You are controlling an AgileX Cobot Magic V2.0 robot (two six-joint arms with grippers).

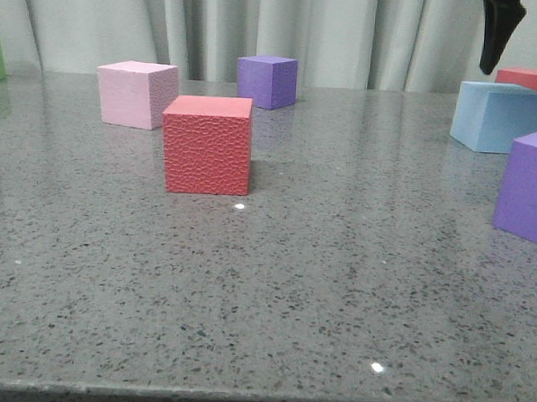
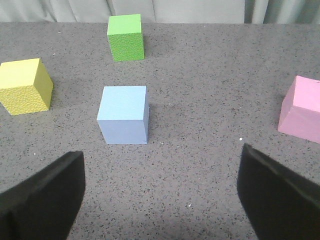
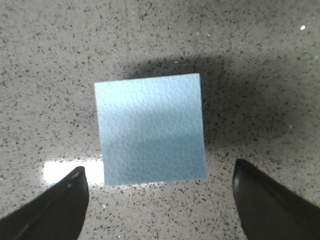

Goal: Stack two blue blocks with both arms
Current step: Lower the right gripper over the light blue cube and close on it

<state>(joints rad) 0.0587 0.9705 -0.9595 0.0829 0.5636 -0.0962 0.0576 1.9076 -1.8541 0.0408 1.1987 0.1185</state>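
Fingers of the right gripper (image 3: 159, 200) stand spread and empty, straight above the pale blue block (image 3: 151, 130), which sits squarely between them on the table (image 3: 260, 45) at its far right. A plain descent should bracket it. The left gripper (image 2: 161, 195) is likewise parted and holds nothing; the deeper blue block (image 2: 123, 114) lies ahead of it, off toward one finger, apart. No containers are visible.
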